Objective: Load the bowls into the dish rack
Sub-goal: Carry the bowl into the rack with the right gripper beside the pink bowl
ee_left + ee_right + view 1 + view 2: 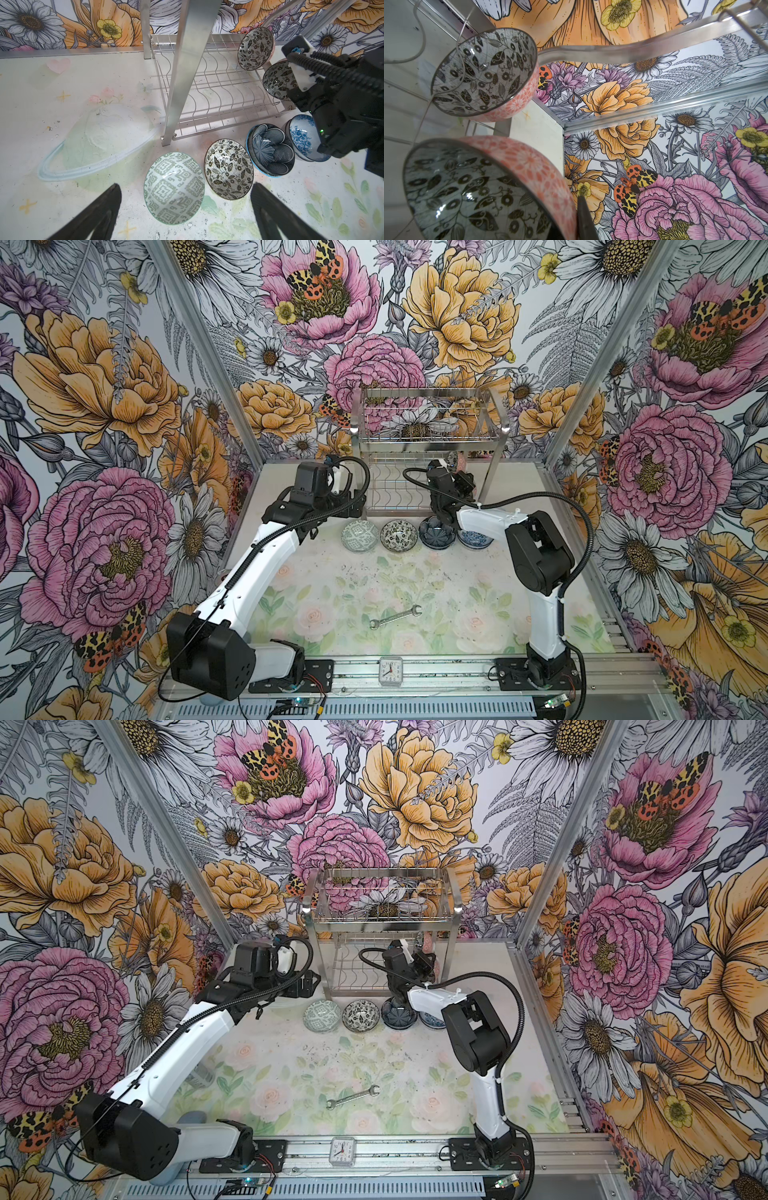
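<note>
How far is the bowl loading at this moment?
Done: one pink-sided bowl stands low in the dish rack. In hand: the right gripper is shut on a second pink-sided bowl there. Remaining: the green bowl, black-and-white bowl, dark blue bowl and blue floral bowl sit on the table; the open left gripper hovers over the green one.

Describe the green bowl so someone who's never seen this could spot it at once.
Find the tall steel dish rack at the back. Just in front of it, take the leftmost bowl of the row in a top view. Only it has a pale green geometric pattern; its neighbour is black-and-white floral.
</note>
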Robot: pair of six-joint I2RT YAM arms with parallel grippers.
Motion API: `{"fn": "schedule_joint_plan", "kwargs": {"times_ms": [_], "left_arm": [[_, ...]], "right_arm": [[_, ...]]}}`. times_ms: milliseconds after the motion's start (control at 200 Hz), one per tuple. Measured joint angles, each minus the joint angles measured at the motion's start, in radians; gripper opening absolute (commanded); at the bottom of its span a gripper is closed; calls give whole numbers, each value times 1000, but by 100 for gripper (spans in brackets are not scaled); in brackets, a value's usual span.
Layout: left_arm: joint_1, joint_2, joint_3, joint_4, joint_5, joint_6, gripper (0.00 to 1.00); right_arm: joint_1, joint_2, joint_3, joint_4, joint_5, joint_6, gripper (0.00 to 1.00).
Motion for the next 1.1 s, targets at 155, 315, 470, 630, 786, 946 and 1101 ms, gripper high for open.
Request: {"fn": "schedule_joint_plan", "kwargs": {"times_ms": [155,315,470,630,786,946,1101], "left_arm": [[0,0,0,0,3,0,99],[0,0,0,0,3,0,99],[0,0,0,0,4,0,99],[0,0,0,0,5,0,99],[0,0,0,0,6,0,99],[0,0,0,0,6,0,99],[0,0,0,0,6,0,99]], "right_arm": [[-11,33,14,26,3,-28,0],[-20,88,46,67,6,-61,0],[-21,117,68,98,19,-84,0],[-20,131,74,116,22,-94,0],[-20,131,74,118,22,-94,6],[-19,131,74,106,20,-76,15],[-11,131,74,89,20,-60,20]]}}
